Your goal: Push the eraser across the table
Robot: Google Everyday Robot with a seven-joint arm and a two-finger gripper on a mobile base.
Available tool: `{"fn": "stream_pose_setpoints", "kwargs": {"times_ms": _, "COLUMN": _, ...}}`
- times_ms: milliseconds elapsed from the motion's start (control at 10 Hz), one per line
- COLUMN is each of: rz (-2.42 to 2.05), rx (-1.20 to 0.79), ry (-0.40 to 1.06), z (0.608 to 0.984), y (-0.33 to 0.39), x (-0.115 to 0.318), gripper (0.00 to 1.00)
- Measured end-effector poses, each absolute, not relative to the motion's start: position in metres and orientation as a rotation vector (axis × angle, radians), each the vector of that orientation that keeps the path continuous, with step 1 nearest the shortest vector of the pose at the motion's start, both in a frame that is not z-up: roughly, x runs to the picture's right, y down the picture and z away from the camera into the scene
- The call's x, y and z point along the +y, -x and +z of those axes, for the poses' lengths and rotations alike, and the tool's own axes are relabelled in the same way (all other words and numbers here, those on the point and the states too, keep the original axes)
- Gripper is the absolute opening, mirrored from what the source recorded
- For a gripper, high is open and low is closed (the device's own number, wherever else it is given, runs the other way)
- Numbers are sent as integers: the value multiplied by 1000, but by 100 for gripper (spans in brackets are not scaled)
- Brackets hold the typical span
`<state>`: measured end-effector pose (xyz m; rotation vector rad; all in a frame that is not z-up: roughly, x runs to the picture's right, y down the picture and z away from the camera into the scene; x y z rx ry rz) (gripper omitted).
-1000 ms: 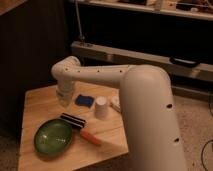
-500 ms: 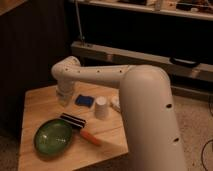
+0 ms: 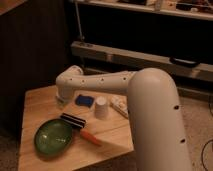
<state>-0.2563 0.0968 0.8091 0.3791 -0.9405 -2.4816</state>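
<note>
The eraser point(image 3: 73, 120), a small black block with pale stripes, lies on the light-brown wooden table point(image 3: 37, 103), just right of the green bowl point(image 3: 52, 136). My gripper point(image 3: 61, 100) hangs at the end of the white arm, low over the table's back left part. It is behind the eraser and apart from it. The arm's wrist hides most of the gripper.
A blue flat pad point(image 3: 84, 101) and a white cup point(image 3: 101, 107) sit behind the eraser. An orange carrot-shaped object point(image 3: 91, 137) lies at the front. A pale object point(image 3: 119, 105) lies right of the cup. The big white arm point(image 3: 150, 105) covers the table's right side.
</note>
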Motion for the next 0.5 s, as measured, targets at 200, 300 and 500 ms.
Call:
{"fn": "stream_pose_setpoints", "kwargs": {"times_ms": 200, "rz": -2511, "rx": -974, "ry": -400, "z": 809, "y": 271, "x": 107, "gripper": 2}}
{"fn": "stream_pose_setpoints", "kwargs": {"times_ms": 300, "rz": -2516, "rx": -994, "ry": -403, "z": 811, "y": 276, "x": 112, "gripper": 2}}
{"fn": "stream_pose_setpoints", "kwargs": {"times_ms": 500, "rz": -2521, "rx": -1041, "ry": -394, "z": 819, "y": 284, "x": 126, "gripper": 2}}
